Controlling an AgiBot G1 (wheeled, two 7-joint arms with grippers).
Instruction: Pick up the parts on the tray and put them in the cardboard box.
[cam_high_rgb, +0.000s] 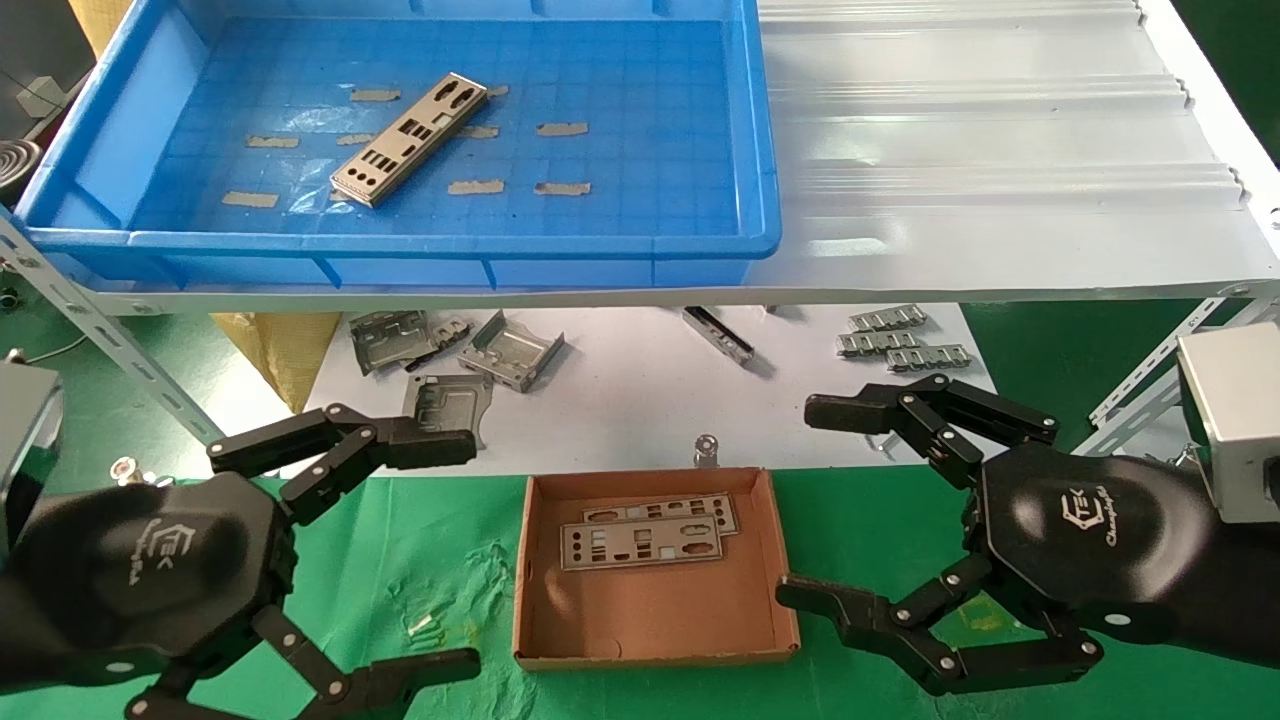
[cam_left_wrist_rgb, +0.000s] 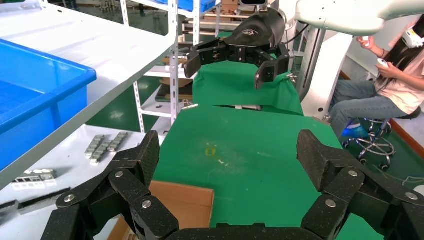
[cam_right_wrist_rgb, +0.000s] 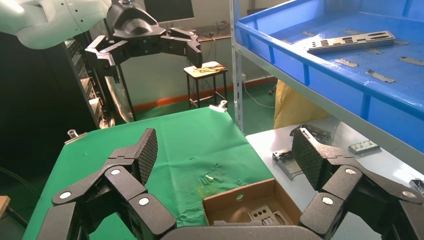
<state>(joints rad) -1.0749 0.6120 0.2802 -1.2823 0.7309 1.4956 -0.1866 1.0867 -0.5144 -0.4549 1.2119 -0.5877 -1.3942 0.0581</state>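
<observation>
One silver-grey part (cam_high_rgb: 408, 140) lies diagonally on the floor of the blue tray (cam_high_rgb: 760, 160) on the upper shelf; the right wrist view also shows this part (cam_right_wrist_rgb: 350, 41) and the tray (cam_right_wrist_rgb: 300, 57). Two parts (cam_high_rgb: 645, 535) lie overlapped in the cardboard box (cam_high_rgb: 655, 655) on the green cloth. My left gripper (cam_high_rgb: 470, 555) hangs open and empty left of the box. My right gripper (cam_high_rgb: 800, 500) hangs open and empty right of it. In the wrist views the left gripper (cam_left_wrist_rgb: 230, 155) and the right gripper (cam_right_wrist_rgb: 226, 150) each hold nothing, with the box (cam_right_wrist_rgb: 235, 195) below.
Bent grey brackets (cam_high_rgb: 510, 350) and ribbed silver strips (cam_high_rgb: 900, 340) lie on the white lower board behind the box. A small clip (cam_high_rgb: 706, 450) sits at the board's front edge. The white shelf (cam_high_rgb: 1000, 150) overhangs the board. A seated person (cam_left_wrist_rgb: 390, 75) is beyond the table.
</observation>
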